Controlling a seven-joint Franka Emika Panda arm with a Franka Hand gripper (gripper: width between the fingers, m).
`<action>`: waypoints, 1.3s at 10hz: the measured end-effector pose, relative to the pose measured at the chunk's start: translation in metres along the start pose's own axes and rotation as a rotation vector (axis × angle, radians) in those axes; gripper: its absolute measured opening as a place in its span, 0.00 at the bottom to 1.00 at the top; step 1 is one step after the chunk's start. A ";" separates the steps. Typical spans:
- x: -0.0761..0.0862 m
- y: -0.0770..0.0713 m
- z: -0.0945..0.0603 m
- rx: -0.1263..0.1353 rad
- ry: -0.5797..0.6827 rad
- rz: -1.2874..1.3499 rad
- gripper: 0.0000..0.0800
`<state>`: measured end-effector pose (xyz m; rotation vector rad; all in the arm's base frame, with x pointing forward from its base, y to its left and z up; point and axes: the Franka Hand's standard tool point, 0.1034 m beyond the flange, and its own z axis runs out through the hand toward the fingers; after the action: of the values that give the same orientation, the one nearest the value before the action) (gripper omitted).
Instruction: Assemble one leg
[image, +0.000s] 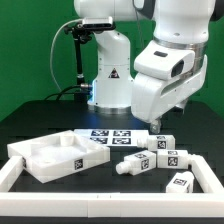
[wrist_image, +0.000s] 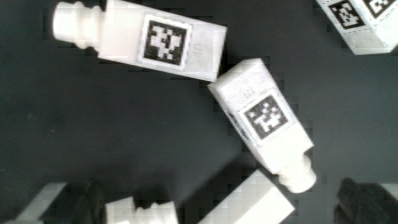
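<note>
Several white legs with black-and-white tags lie on the black table at the exterior view's right: one (image: 163, 143) lies just below my gripper (image: 160, 122), two more (image: 138, 161) (image: 176, 157) lie in front of it, and one (image: 181, 182) lies nearest the front. The wrist view shows one leg (wrist_image: 267, 120) lying slantwise, its round end close to my gripper (wrist_image: 214, 205), a second leg (wrist_image: 157, 42) beyond it and part of a third (wrist_image: 365, 22). The gripper hovers above the legs, open and empty. Its dark fingers (wrist_image: 63, 205) stand wide apart.
The large white tabletop slab (image: 55, 155) lies at the exterior view's left. The marker board (image: 108, 135) lies flat behind it. A white border frame (image: 15, 172) runs along the table's left and front edges. The arm's base (image: 108, 75) stands at the back.
</note>
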<state>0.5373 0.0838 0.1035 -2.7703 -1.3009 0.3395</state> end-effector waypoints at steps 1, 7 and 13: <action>0.000 0.000 0.000 0.000 0.000 0.000 0.81; -0.001 0.003 0.003 0.005 0.000 0.086 0.81; -0.015 0.035 0.030 0.021 0.061 -0.124 0.81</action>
<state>0.5471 0.0485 0.0713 -2.6448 -1.4368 0.2569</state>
